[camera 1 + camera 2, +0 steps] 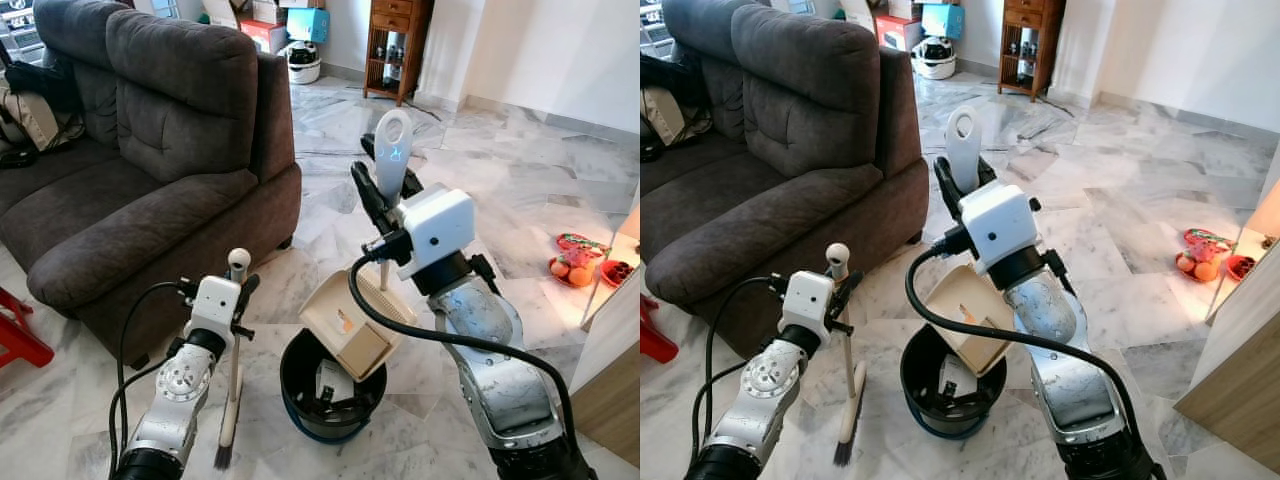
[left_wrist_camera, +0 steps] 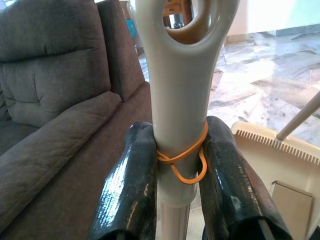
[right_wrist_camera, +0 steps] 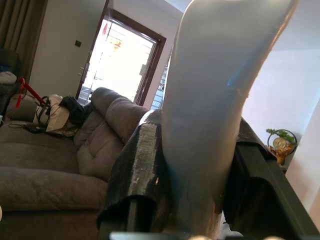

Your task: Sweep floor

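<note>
- Your right gripper (image 1: 385, 195) is clamped on the dustpan handle (image 1: 392, 150); the pan (image 1: 348, 322) hangs tilted over the bin (image 1: 330, 390), its open lip dipping inside the far rim.
- Judging by that, you're emptying the pan. Hold the lip inside the rim and tip steeper without swinging, so nothing spills onto the marble beside the bin.
- The dustpan's long axis runs up from the bin, leaning slightly away from you; handle loop on top, mouth down.
- Your left gripper (image 1: 236, 290) is closed on the brush (image 1: 232, 390) near its knobbed top, an orange band round the handle between the fingers (image 2: 127, 190).
- The brush stands almost upright just left of the bin, bristles down on the floor. Keep it still and clear of the rim while you tip.
</note>
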Controlling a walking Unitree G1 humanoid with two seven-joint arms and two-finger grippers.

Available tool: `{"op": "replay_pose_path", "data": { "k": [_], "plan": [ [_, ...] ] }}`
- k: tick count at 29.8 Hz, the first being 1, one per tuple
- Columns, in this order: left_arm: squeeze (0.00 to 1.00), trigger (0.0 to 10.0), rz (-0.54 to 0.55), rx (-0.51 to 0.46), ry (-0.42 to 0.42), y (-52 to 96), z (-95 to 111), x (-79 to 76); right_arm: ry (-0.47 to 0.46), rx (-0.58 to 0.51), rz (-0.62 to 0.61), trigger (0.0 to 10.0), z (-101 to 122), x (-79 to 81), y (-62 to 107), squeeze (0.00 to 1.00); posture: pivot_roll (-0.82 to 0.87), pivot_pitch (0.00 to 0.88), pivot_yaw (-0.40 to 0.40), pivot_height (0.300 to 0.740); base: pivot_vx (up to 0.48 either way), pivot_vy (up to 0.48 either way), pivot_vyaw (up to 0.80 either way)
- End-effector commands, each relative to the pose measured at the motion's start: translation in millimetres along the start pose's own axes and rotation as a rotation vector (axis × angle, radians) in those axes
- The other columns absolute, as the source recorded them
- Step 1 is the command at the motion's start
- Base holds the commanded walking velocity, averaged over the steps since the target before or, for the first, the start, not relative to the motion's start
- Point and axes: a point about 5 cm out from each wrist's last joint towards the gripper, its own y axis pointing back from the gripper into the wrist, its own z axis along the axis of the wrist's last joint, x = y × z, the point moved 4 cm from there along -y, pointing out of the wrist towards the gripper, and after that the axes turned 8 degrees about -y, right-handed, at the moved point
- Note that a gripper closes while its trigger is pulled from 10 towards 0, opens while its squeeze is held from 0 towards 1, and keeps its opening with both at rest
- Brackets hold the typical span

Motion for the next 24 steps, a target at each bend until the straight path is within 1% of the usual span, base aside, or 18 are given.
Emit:
{"op": "replay_pose_path", "data": {
  "k": [1,4,8,10,17,18,21,22,24],
  "plan": [
    [0.0,10.0,0.007,-0.036,-0.02,-3.3,8,4.2,0.029,-0.081,0.017,10.0,17,2.6,-4.6,0.0,0.09,0.0,0.033,0.74,0.0,0.0,0.0],
    [0.0,10.0,0.008,-0.038,-0.021,-4.0,9,4.8,0.057,-0.102,0.038,10.0,21,6.2,-5.9,0.0,0.09,0.0,0.032,0.74,0.0,0.0,0.0],
    [0.0,10.0,0.009,-0.039,-0.02,-4.6,9,5.0,0.067,-0.114,0.05,10.0,22,9.0,-6.1,0.0,0.09,0.0,0.032,0.74,0.0,0.0,0.0],
    [0.0,10.0,0.01,-0.038,-0.02,-4.7,9,5.5,0.074,-0.123,0.069,10.0,24,12.9,-5.9,0.0,0.09,0.0,0.032,0.74,0.0,0.0,0.0],
    [0.0,10.0,0.01,-0.037,-0.02,-5.0,9,5.5,0.077,-0.109,0.061,10.0,20,12.3,-5.4,0.0,0.1,0.0,0.032,0.74,0.0,0.0,0.0],
    [0.0,10.0,0.01,-0.036,-0.021,-4.9,9,5.9,0.081,-0.107,0.02,10.0,18,5.6,-6.4,0.0,0.09,0.0,0.033,0.74,0.0,0.0,0.0],
    [0.0,10.0,0.011,-0.036,-0.022,-4.9,9,6.0,0.093,-0.102,-0.013,10.0,16,-0.2,-7.4,0.0,0.1,0.0,0.032,0.74,0.0,0.0,0.0],
    [0.0,10.0,0.012,-0.036,-0.022,-4.7,9,6.3,0.115,-0.111,-0.057,10.0,17,-7.5,-7.6,0.0,0.1,0.0,0.032,0.74,0.0,0.0,0.0],
    [0.0,10.0,0.013,-0.036,-0.022,-4.6,9,6.4,0.126,-0.116,-0.075,10.0,18,-10.4,-7.6,0.0,0.1,0.0,0.032,0.74,0.0,0.0,0.0]
  ]
}}
